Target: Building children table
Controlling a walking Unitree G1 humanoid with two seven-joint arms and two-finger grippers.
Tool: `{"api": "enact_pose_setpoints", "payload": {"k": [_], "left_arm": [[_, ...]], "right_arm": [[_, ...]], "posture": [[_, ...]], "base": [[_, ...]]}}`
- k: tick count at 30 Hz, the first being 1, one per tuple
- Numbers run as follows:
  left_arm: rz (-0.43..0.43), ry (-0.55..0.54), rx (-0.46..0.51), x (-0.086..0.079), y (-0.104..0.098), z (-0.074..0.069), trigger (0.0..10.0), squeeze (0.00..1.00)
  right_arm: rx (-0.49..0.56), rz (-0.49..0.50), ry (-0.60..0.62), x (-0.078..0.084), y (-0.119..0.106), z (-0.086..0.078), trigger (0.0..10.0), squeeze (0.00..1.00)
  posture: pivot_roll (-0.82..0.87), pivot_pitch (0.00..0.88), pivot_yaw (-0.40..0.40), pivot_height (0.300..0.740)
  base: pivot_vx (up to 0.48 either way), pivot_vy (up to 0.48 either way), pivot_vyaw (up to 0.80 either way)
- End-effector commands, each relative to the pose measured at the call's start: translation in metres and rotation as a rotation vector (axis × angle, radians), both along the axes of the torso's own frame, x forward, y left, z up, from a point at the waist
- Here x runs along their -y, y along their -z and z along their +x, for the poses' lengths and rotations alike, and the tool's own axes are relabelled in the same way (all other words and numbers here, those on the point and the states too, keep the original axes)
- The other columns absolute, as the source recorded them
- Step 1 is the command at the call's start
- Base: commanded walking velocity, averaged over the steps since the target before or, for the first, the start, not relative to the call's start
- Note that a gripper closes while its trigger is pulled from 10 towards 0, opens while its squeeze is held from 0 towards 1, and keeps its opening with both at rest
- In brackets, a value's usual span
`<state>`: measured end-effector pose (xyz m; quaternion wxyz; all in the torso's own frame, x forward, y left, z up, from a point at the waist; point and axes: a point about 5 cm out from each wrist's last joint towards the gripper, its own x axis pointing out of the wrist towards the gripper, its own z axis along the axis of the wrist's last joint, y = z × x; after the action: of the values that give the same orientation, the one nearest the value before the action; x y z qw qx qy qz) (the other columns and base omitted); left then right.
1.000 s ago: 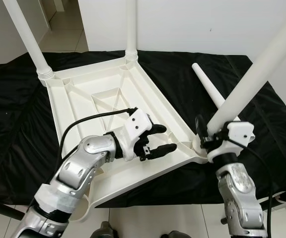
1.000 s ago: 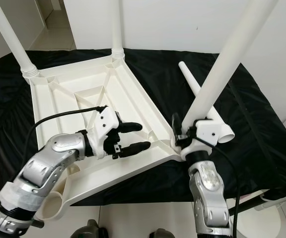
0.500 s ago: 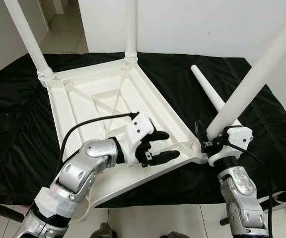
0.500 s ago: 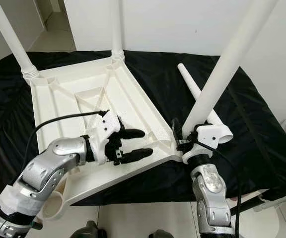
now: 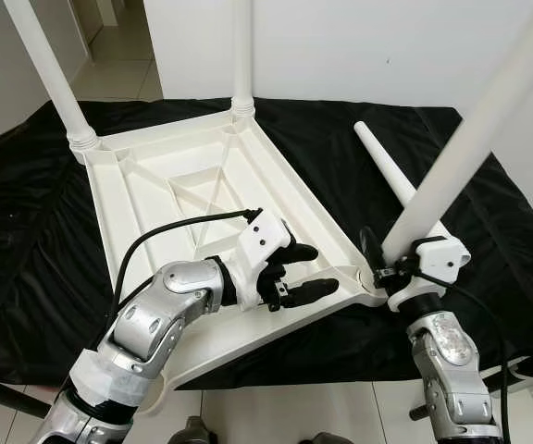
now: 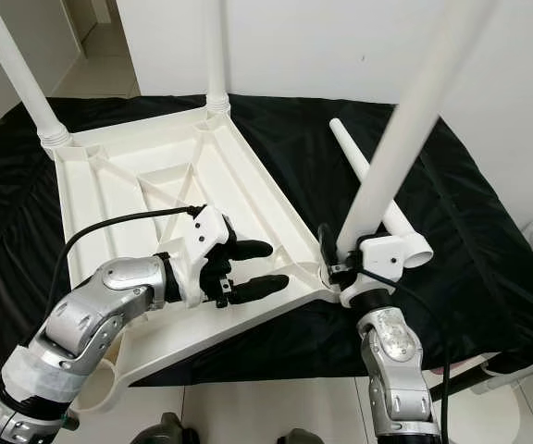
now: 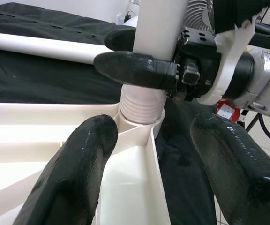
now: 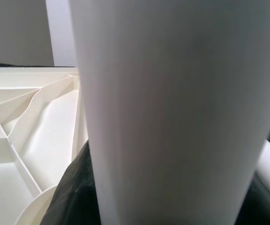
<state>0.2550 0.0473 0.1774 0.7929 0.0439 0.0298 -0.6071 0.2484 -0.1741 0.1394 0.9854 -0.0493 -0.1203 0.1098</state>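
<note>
A: What's at the far left?

B: A black cloth (image 5: 26,213) covers the surface, and the white table (image 5: 165,185) lies upside down on it, its ribbed underside facing up. Two legs stand upright in its far corners: one (image 5: 49,69) at the left corner, another (image 5: 241,51) at the far corner.

A: And the left arm?

B: The left gripper (image 5: 294,273) reaches over the near part of the table's underside, toward the right corner. Its fingers (image 7: 78,173) are spread apart, holding nothing; the wrist view shows one above the inner tray and the other past the edge, over the cloth.

A: What's at that right corner?

B: A third leg (image 5: 461,153) rises tilted from the corner socket (image 7: 139,110), leaning up and away to the right. Its ribbed foot sits in the socket.

A: Who holds it?

B: The right gripper (image 5: 382,268). Its fingers (image 7: 135,70) are closed around the leg just above the socket, one on each side.

A: Anything farther right?

B: A fourth leg (image 5: 396,180) lies loose on the cloth, behind the tilted one, tapered end pointing away. A white wall (image 5: 359,46) stands beyond.
</note>
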Motion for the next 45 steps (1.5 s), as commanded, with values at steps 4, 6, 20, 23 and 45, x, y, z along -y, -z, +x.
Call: {"api": "enact_pose_setpoints", "payload": {"k": [4,6,20,23,45], "left_arm": [[-0.008,-0.009,0.011,0.000,-0.006,0.002,10.0,0.00],[-0.008,-0.009,0.008,0.000,-0.007,0.002,10.0,0.00],[-0.014,-0.014,0.014,0.001,-0.010,0.003,10.0,0.00],[-0.015,-0.017,0.018,0.001,-0.011,0.003,10.0,0.00],[-0.017,-0.032,0.028,0.000,-0.013,0.002,10.0,0.00]], "right_arm": [[-0.088,-0.051,-0.034,-0.004,0.021,-0.006,10.0,0.00],[-0.096,-0.081,-0.050,-0.005,0.024,-0.008,10.0,0.00],[-0.167,-0.013,-0.030,-0.002,0.033,-0.003,10.0,0.00],[-0.182,0.033,-0.037,-0.005,0.031,0.001,10.0,0.00],[-0.312,0.226,0.046,-0.005,0.043,0.000,10.0,0.00]], "posture": [[-0.02,0.031,0.022,0.740],[-0.02,0.032,0.024,0.740],[-0.02,0.035,0.026,0.740],[-0.02,0.034,0.026,0.740],[-0.01,0.031,0.015,0.740]], "base": [[0.000,0.000,0.00],[0.000,0.000,0.00],[0.000,0.000,0.00],[0.000,0.000,0.00],[0.000,0.000,0.00]]}}
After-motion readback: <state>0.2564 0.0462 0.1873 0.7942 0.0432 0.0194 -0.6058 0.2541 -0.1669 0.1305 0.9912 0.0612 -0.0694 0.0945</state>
